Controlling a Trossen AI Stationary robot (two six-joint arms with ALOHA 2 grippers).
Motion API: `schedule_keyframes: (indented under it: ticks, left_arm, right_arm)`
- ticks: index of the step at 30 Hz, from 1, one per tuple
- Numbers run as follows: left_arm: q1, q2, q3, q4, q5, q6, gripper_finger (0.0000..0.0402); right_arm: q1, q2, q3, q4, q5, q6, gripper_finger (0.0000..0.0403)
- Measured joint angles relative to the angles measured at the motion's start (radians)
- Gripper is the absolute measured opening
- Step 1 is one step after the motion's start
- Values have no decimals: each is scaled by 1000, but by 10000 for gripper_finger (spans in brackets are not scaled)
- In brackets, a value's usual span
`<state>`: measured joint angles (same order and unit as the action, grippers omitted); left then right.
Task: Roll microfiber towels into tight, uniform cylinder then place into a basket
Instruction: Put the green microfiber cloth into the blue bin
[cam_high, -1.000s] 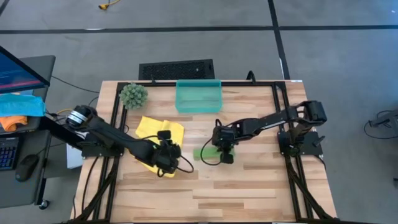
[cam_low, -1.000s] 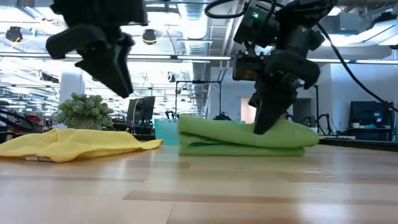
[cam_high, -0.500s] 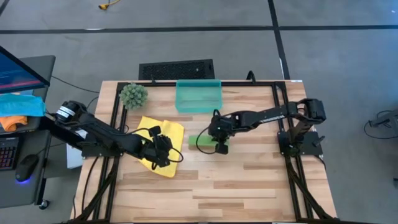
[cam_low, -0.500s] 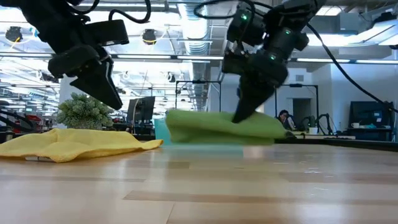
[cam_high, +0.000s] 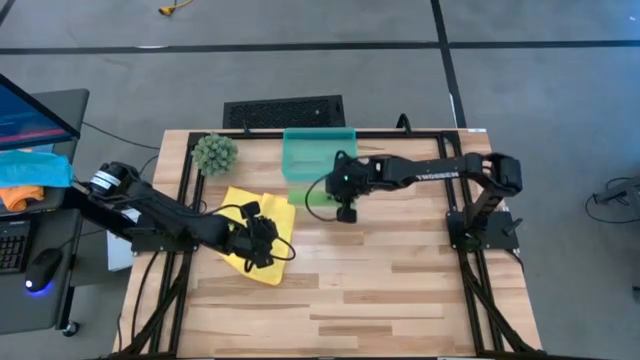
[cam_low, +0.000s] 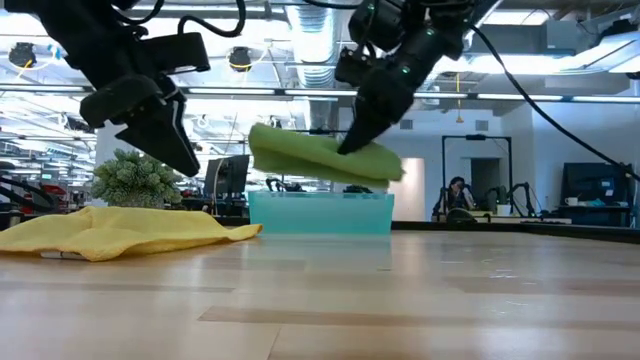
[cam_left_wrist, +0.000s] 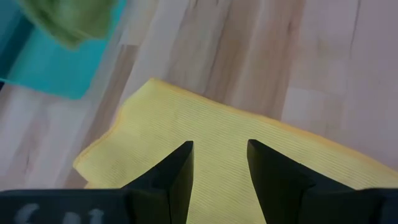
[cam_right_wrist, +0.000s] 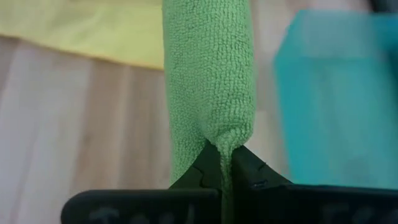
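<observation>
My right gripper (cam_high: 344, 200) is shut on the rolled lime green towel (cam_low: 320, 158) and holds it in the air by the near wall of the teal basket (cam_high: 318, 152), which stands at the table's far edge. The yellow towel (cam_high: 256, 220) lies spread flat on the wood at the left. My left gripper (cam_left_wrist: 219, 163) hovers open above the yellow towel's near right part and touches nothing. My right gripper pinches the green roll near one end (cam_right_wrist: 219, 142) between its two fingers, several layers bunched together. The fingers slant down from the table's right side, across the roll. The roll is lifted clear of the table and stretches level away from the fingers.
A round spiky plant ball (cam_high: 214, 152) sits at the far left corner by the yellow towel. Black frame rails (cam_high: 448, 190) run along the table's left and right sides. Bare wood (cam_high: 380, 290) fills the near half.
My right gripper has lifted the green roll off the table and carried it up and toward the far edge, up to the basket's near wall. My left gripper has moved a little left and down over the yellow towel, then kept still.
</observation>
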<state>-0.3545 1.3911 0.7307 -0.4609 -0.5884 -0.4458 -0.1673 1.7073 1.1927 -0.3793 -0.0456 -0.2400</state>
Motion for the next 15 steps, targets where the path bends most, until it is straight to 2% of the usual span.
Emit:
schedule_keyframes:
  ticks: [3, 8, 15]
  left_arm:
    - [16, 0, 0, 0, 0, 0, 144]
    - [63, -9, 0, -5, -3, 43, 144]
    - [155, -101, 0, -33, -17, 120, 144]
  right_arm:
    - [-35, 0, 41, -3, 31, -53, 20]
    - [-95, 0, 77, 13, 154, -188, 20]
    - [-210, 33, 80, 129, 194, -334, 20]
